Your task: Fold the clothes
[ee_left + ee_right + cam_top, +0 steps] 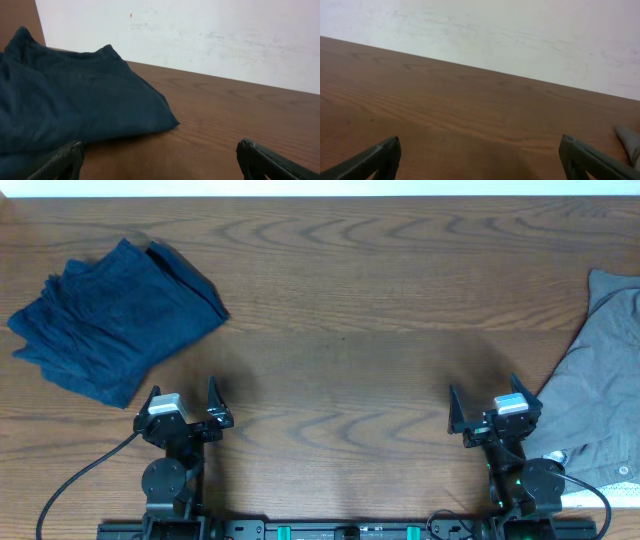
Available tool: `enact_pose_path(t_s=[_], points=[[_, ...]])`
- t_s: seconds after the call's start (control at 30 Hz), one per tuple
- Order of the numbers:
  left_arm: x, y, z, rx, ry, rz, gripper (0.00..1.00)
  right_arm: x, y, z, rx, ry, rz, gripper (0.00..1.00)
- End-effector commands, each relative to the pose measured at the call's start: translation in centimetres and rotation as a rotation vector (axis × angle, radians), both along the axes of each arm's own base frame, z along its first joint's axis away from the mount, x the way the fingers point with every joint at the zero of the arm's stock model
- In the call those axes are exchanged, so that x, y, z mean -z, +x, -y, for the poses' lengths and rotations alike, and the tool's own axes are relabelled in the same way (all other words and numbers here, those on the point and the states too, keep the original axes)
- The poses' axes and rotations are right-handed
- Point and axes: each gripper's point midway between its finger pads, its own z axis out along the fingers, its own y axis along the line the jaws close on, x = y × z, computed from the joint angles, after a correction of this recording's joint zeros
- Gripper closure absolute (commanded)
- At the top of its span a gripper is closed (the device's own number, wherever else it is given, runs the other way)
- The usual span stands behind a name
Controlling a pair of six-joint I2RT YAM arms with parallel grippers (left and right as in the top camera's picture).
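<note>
The light grey pants [598, 395] lie crumpled at the right edge of the table, partly out of the overhead view. A small corner of them shows at the right in the right wrist view [630, 141]. My right gripper [482, 402] is open and empty, just left of the pants near the front edge. My left gripper [183, 395] is open and empty at the front left; its wide-apart fingertips [159, 161] hover over bare wood. The right fingertips [479, 157] are also wide apart over bare wood.
A dark navy-blue folded garment [112, 321] lies at the back left, just beyond my left gripper, and fills the left of the left wrist view [65, 105]. The wooden table [350, 300] ends at a white wall [520, 35] at the back.
</note>
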Motion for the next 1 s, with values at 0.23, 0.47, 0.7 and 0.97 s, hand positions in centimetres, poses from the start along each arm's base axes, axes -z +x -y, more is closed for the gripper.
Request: enact_pose_path(t_s=[0.23,0.47,0.7,0.97], points=[[1.75,-0.13,-0.42,-0.02,0.021,-0.057,0.02,0.1,-0.08,-0.51,-0.024,-0.014,-0.001,0.01],[2.05,-0.1,-0.41,-0.019,0.021,-0.07,0.02,0.1,-0.08,-0.51,-0.024,-0.014,-0.001,0.01],[2.19,-0.08,-0.41,-0.019,0.021,-0.077,0.02,0.1,-0.08,-0.51,-0.024,-0.014,-0.001,0.01],[2.27,-0.08,-0.41,-0.019,0.021,-0.08,0.02,0.11,-0.09,-0.58,-0.028,-0.013,-0.001,0.01]])
